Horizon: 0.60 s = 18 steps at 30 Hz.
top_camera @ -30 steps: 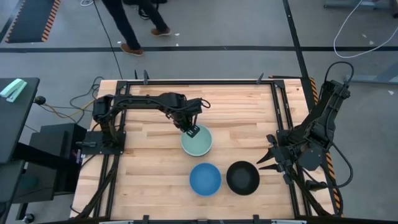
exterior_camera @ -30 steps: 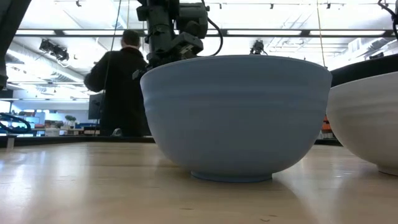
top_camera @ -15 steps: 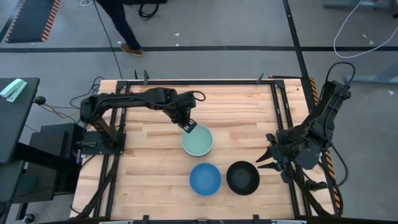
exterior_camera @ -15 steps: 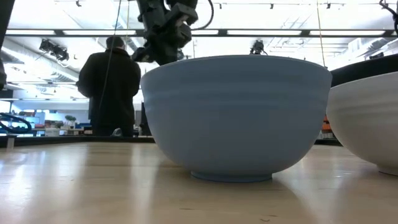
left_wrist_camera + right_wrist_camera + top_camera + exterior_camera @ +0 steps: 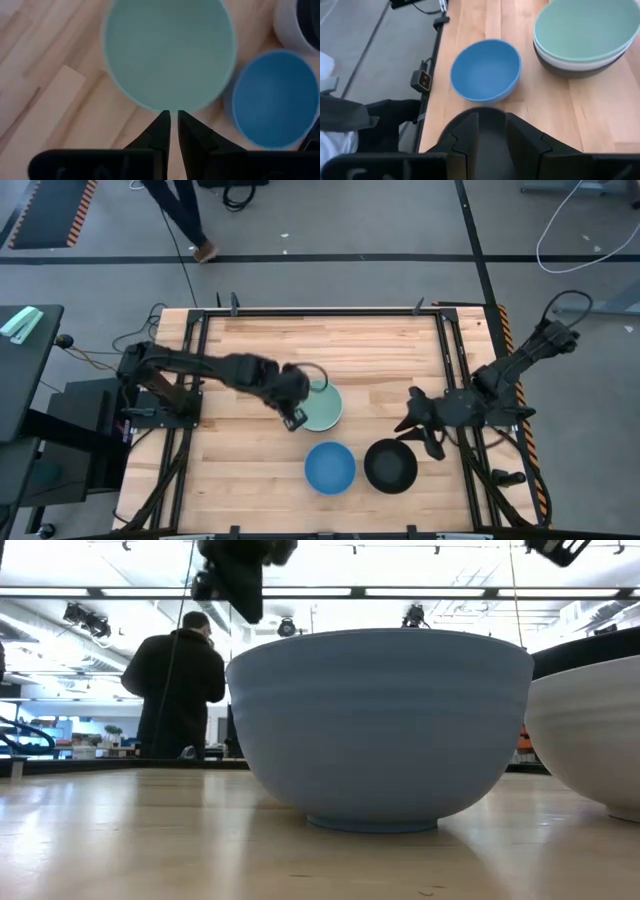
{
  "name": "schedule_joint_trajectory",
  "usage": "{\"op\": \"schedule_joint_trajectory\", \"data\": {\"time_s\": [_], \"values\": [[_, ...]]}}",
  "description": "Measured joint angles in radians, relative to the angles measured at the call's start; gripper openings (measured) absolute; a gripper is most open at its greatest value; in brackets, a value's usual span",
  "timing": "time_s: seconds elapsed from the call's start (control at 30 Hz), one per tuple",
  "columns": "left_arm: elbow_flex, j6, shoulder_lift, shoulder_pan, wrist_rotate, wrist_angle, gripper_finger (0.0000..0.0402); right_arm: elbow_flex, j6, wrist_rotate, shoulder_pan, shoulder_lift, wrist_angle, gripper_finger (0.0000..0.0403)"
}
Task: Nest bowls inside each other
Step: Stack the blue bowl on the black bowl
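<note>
The left gripper hangs above the table just beside the near-left rim of the mint bowl, holding nothing; in its own wrist view its fingers stand close together with only a thin slit between them, their tips at the bowl's rim; the right gripper reaches in from the right side and sits above the far edge of the black bowl, its fingers set apart and empty.

All the bowls stand upright, mouths up, and being round they show no long axis; the mint bowl is the top of a stack, and the right wrist view shows a white bowl and a dark bowl nested beneath it; the blue bowl stands alone near the front edge, with the black bowl just beside it on its right, the two not nested.

The table is pale wooden planking in a dark metal frame; around it is grey floor with black lines; beyond the table a person in dark clothes stands in a bright room with strip lighting.
</note>
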Motion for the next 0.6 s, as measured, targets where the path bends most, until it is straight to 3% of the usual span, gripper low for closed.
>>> {"op": "schedule_joint_trajectory", "data": {"time_s": [0.23, 0.6], "values": [[0.000, -0.063, 0.000, -0.158, -0.135, 0.000, 0.0037, 0.024, -0.035, -0.113, -0.105, 0.116, 0.009, 0.0105], [0.000, -0.152, 0.001, -0.343, -0.296, 0.000, 0.0033, 0.216, -0.089, -0.242, -0.186, 0.377, -0.024, 0.0105]]}}
